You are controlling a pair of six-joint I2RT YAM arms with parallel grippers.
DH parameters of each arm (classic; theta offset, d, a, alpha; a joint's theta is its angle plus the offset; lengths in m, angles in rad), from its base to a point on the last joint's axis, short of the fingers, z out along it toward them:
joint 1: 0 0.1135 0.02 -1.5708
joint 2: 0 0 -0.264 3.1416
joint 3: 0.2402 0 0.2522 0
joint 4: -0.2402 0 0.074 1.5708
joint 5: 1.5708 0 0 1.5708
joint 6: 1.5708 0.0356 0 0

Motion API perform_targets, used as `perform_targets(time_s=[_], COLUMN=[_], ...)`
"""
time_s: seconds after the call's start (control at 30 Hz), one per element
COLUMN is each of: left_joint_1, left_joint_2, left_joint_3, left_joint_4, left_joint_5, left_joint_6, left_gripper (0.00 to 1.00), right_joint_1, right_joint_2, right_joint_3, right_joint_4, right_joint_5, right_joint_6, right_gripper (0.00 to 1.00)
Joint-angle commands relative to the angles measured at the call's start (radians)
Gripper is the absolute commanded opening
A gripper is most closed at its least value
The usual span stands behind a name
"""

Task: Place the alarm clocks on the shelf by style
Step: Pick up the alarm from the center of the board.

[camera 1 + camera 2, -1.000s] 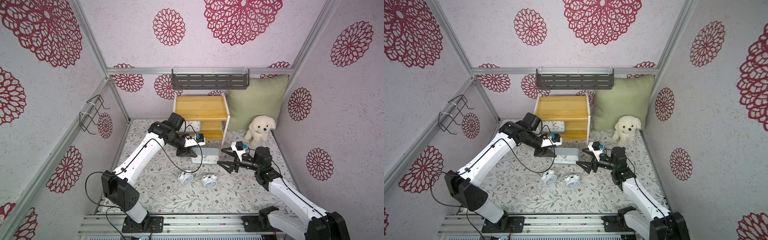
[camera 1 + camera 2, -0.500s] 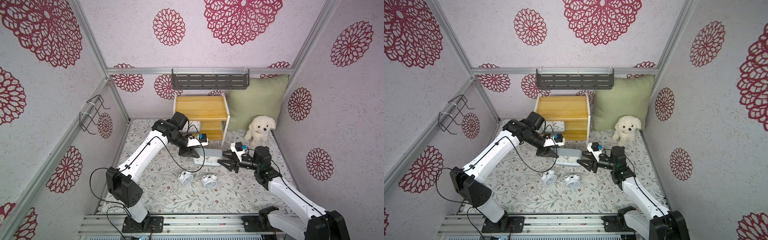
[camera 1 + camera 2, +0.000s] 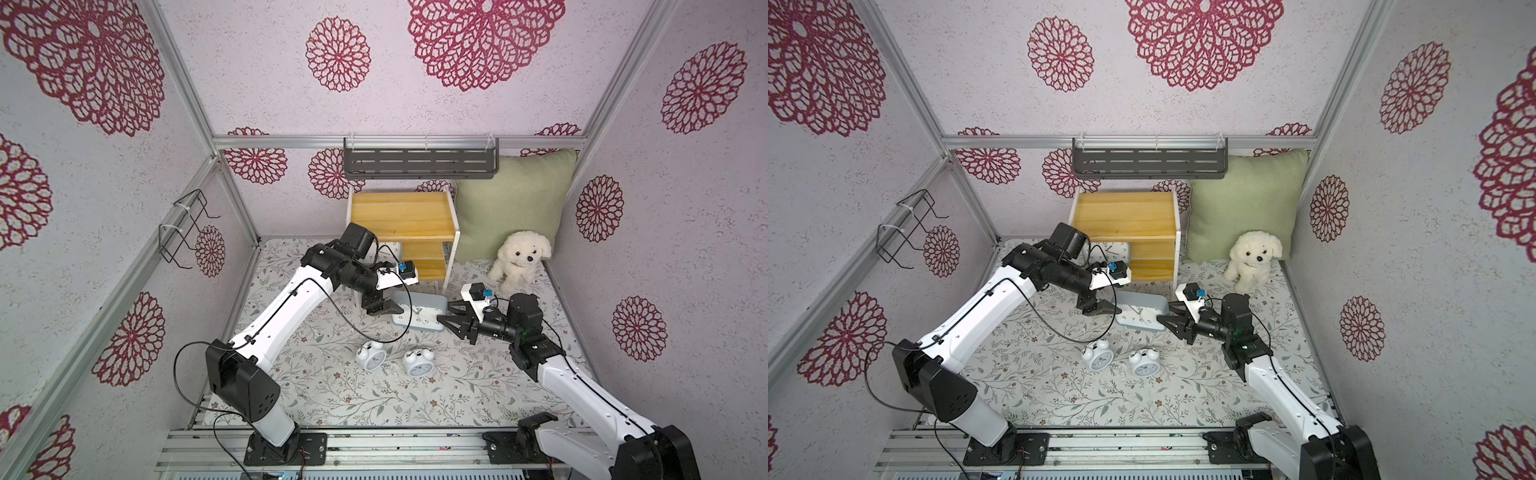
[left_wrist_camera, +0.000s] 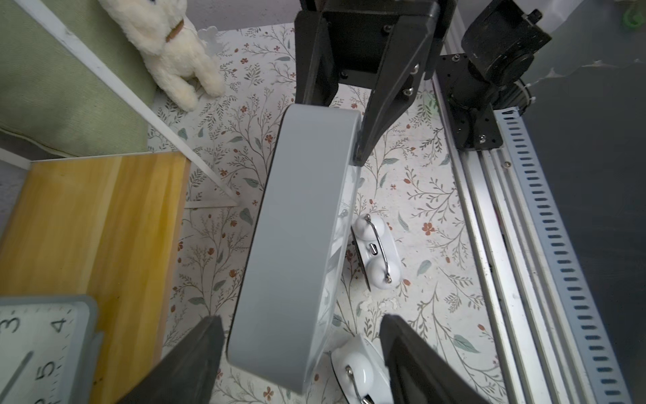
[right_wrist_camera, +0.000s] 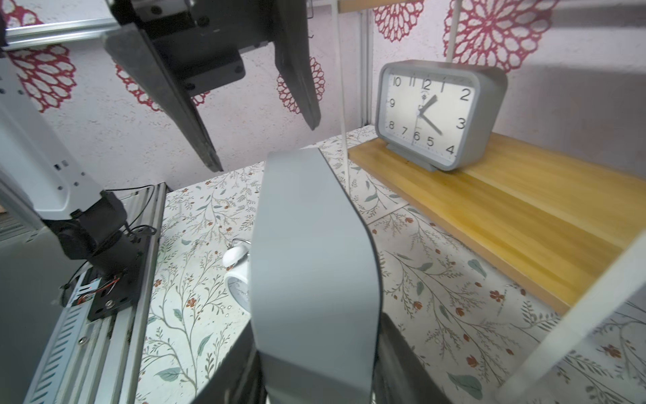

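R gripper (image 3: 444,318) is clamping grey clock (image 3: 424,318); L gripper (image 3: 384,309) is gaping wide, clock's opp. end btwn its jaws.

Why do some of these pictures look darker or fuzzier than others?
Both top views are evenly lit and sharp. The left wrist view is dim, the grey rounded-rectangular clock close to the lens looking soft. The right wrist view is brighter; the matching grey clock on the yellow wooden shelf reads clearly.
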Motion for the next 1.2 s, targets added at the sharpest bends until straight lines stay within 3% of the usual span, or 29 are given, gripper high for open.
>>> perform_targets(time_s=[0.0, 0.17, 0.43, 0.8, 0.93, 1.17], left_joint_1=[0.005, 0.057, 0.169, 0.212, 0.253, 0.357], left_joint_2=[-0.080, -0.205, -0.413, -0.429, -0.414, -0.351], left_joint_3=[-0.059, -0.208, -0.482, -0.648, -0.667, -0.662], left_joint_4=[0.194, 0.386, 0.719, 0.931, 0.979, 1.048], left_joint_5=[-0.072, -0.165, -0.359, -0.538, -0.491, -0.219], left_joint_6=[-0.119, -0.295, -0.689, -0.992, -1.037, -1.057], left_gripper=[0.80, 0.80, 0.79, 0.67, 0.68, 0.67], right_joint_1=[-0.004, -0.007, -0.007, -0.007, -0.008, -0.036], right_joint_2=[-0.071, -0.148, -0.354, -0.519, -0.536, -0.469], right_joint_3=[-0.009, -0.048, -0.113, -0.124, -0.118, -0.078], right_joint_4=[0.049, 0.020, -0.135, -0.307, -0.339, -0.332], right_joint_5=[0.084, 0.145, 0.327, 0.628, 0.719, 0.789], right_joint_6=[0.042, 0.088, 0.150, 0.225, 0.234, 0.237], right_gripper=[0.22, 0.22, 0.21, 0.22, 0.22, 0.22])
